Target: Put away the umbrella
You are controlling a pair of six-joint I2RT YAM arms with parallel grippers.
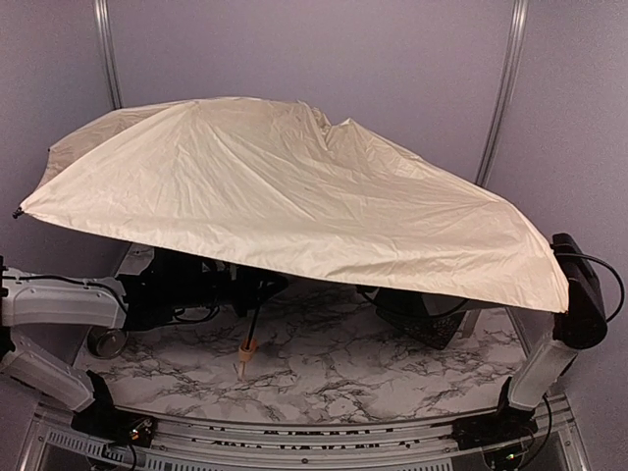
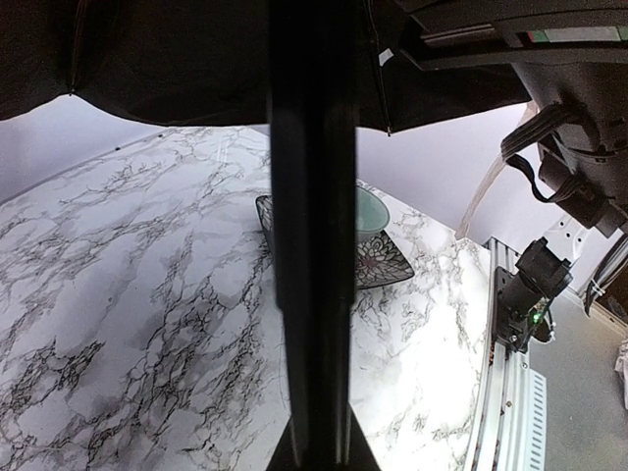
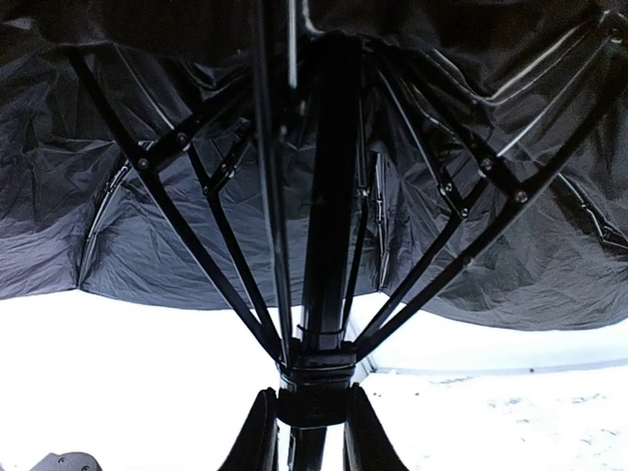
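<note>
The open umbrella (image 1: 294, 186) spreads its cream canopy over most of the table, with the black lining and ribs (image 3: 196, 245) seen from below. Its thin black shaft (image 1: 254, 316) slants down to the pale tan handle (image 1: 247, 345), whose strap hangs just above the marble. My left gripper (image 2: 314, 437) is shut on the shaft (image 2: 312, 245), which runs straight up the left wrist view. My right gripper (image 3: 314, 427) is shut on the umbrella's black runner collar (image 3: 314, 378), one finger on each side, where the ribs meet. In the top view the canopy hides only the right gripper.
A dark patterned square plate (image 2: 388, 267) holding a pale green bowl (image 2: 373, 211) stands on the marble table (image 2: 118, 324) to the right. The right arm (image 1: 577, 294) rises at the canopy's right rim. A metal rail (image 2: 505, 392) lines the table's near edge.
</note>
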